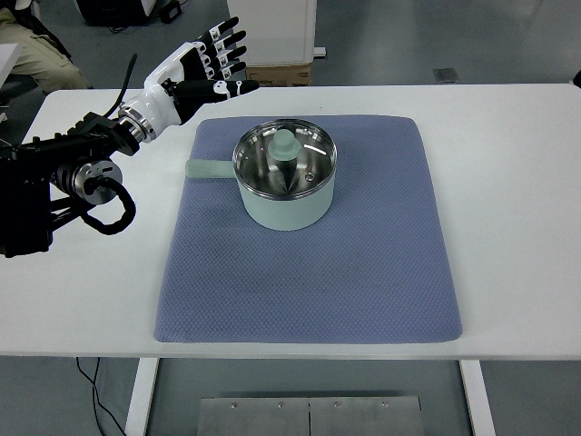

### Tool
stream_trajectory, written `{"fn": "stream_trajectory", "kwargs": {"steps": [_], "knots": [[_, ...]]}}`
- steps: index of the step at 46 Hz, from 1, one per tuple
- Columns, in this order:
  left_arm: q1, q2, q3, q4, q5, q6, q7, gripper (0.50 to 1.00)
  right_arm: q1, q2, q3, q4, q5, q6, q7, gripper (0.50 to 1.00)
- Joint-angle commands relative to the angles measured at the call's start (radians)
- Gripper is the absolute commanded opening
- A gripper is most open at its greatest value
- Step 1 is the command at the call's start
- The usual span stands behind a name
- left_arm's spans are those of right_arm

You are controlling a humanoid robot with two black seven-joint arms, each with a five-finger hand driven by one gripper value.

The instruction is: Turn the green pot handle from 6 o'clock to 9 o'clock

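Note:
A pale green pot [285, 202] with a glass lid and a green knob [285, 143] stands on the blue mat [363, 263], toward its far left part. Its handle [209, 169] sticks out to the left, at about 9 o'clock. My left hand [216, 56] hovers beyond the mat's far left corner, above and behind the handle, with fingers spread and the thumb [231, 87] stretched right. It touches nothing. The right arm does not show.
The mat lies on a white table [517, 200]. A seated person's leg [32, 45] shows at the far left behind the table. A white cabinet and a cardboard box [277, 73] stand beyond the far edge.

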Motion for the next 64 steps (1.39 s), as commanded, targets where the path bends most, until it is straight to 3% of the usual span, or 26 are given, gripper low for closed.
{"fn": "stream_trajectory", "kwargs": {"steps": [1, 42, 64], "knots": [[0.022, -0.001, -0.015, 0.016, -0.008, 0.002, 0.0, 1.0, 0.0, 0.0, 0.0, 0.0, 0.0, 0.0, 0.0, 1.0], [0.198, -0.003, -0.234, 0.064, -0.04, 0.097, 0.0, 1.0, 0.0, 0.0, 0.0, 0.0, 0.0, 0.0, 0.0, 1.0], [0.264, -0.003, -0.316, 0.085, -0.038, 0.097, 0.0, 1.0, 0.0, 0.0, 0.0, 0.0, -0.002, 0.0, 0.0, 1.0]]}}
